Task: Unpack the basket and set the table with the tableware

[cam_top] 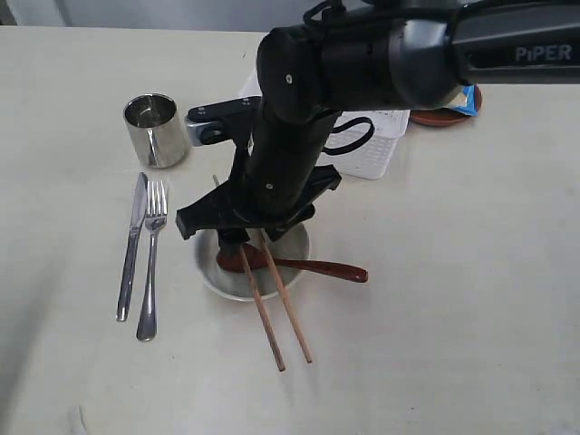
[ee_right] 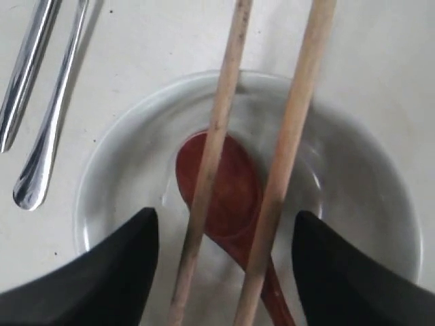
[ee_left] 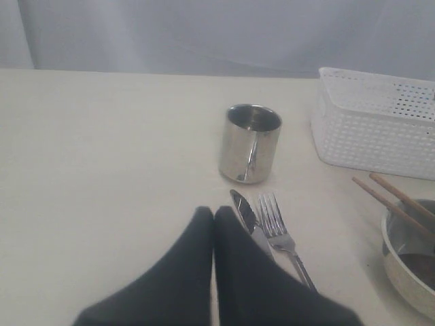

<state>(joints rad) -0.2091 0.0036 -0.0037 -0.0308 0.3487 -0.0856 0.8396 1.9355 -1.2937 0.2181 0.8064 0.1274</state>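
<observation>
My right gripper (cam_top: 237, 237) hangs open just above the cream bowl (cam_top: 210, 272) in the middle of the table (cam_top: 453, 317). In the right wrist view its fingers straddle the two brown chopsticks (ee_right: 221, 122), which lie across the bowl (ee_right: 102, 176) over the reddish-brown spoon (ee_right: 234, 197). The chopsticks (cam_top: 288, 326) stick out over the bowl's near rim, and the spoon's handle (cam_top: 335, 269) points right. Steel knife (cam_top: 131, 245), fork (cam_top: 152, 263) and cup (cam_top: 156, 130) sit to the left. My left gripper (ee_left: 214, 212) is shut and empty, raised well above the table. The white basket (cam_top: 376, 140) is mostly hidden behind the arm.
The dark-brown plate (cam_top: 442, 118) with a blue bag (cam_top: 467, 100) on it lies at the back right beyond the basket. The right arm's black body covers the centre of the exterior view. In the left wrist view the cup (ee_left: 250, 141) and basket (ee_left: 380, 125) stand ahead.
</observation>
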